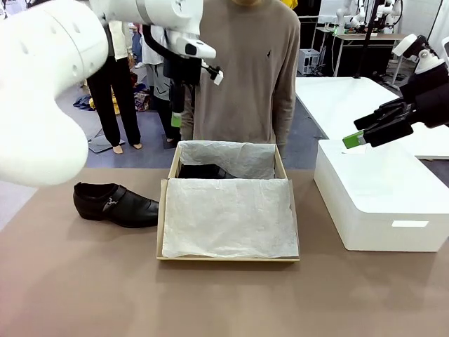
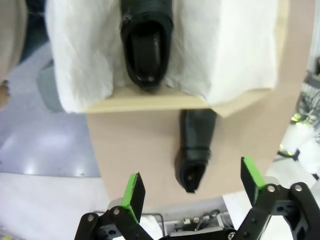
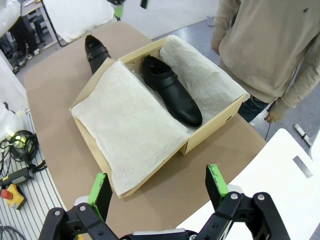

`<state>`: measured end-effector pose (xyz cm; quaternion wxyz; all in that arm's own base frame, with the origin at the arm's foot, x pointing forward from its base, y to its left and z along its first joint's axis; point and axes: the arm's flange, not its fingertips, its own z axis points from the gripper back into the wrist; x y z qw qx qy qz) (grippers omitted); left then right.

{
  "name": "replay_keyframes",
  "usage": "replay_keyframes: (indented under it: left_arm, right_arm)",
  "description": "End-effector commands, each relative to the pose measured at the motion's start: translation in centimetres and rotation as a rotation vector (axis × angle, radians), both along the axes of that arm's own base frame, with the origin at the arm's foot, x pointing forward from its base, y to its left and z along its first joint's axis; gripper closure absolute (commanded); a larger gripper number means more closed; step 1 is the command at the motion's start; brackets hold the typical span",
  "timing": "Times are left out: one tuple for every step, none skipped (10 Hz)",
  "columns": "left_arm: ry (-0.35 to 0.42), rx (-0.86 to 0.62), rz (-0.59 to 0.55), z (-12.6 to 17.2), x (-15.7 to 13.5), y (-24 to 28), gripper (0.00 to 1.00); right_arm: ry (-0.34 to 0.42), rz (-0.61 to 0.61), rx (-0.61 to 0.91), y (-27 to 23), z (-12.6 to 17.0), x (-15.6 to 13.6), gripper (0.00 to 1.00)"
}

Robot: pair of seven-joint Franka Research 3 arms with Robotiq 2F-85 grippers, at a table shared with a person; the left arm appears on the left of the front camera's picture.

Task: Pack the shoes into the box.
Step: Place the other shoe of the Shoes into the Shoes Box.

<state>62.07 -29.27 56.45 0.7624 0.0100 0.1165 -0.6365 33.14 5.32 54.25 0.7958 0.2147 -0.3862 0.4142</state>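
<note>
One open box [image 1: 162, 225] holds one shoe [image 3: 172, 92] along its far side; the other shoe [image 1: 116, 203] lies just left of the box. The left gripper [image 2: 192, 182], jaws apart above the box's far-left corner, is high up behind that loose shoe, I'd say. The right gripper [image 3: 159, 180] hangs spread wide, well right of the box.

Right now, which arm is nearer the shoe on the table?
Left. The left arm hangs above the box's far-left corner, up behind the shoe; the right arm hovers over the white box, across the box from it.
</note>
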Motion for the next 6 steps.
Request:
replay_keyframes:
  left_arm:
    - [0.014, 0.083, -0.002, -0.5, -3.2, 2.3, 0.0]
    - [-0.007, 0.098, 0.041, -0.2, -4.1, 3.7, 0.0]
    - [-0.083, 0.11, 0.111, 0.1, -5.1, 4.9, 0.0]
    - [-0.116, 0.117, 0.18, 0.2, -6.0, 6.0, 0.0]
    - [-0.112, 0.154, 0.242, 0.2, -6.9, 6.8, 0.0]
    - [-0.112, 0.201, 0.29, -0.1, -7.9, 8.2, 0.0]
  right_arm:
    - [-0.012, 0.017, 0.01, 0.0, -0.1, 0.2, 0.0]
    - [-0.012, 0.017, 0.01, 0.0, -0.1, 0.2, 0.0]
    - [-0.012, 0.017, 0.01, 0.0, -0.1, 0.2, 0.0]
    - [-0.012, 0.017, 0.01, 0.0, -0.1, 0.2, 0.0]
    - [-0.012, 0.017, 0.01, 0.0, -0.1, 0.2, 0.0]
    - [-0.012, 0.017, 0.01, 0.0, -0.1, 0.2, 0.0]
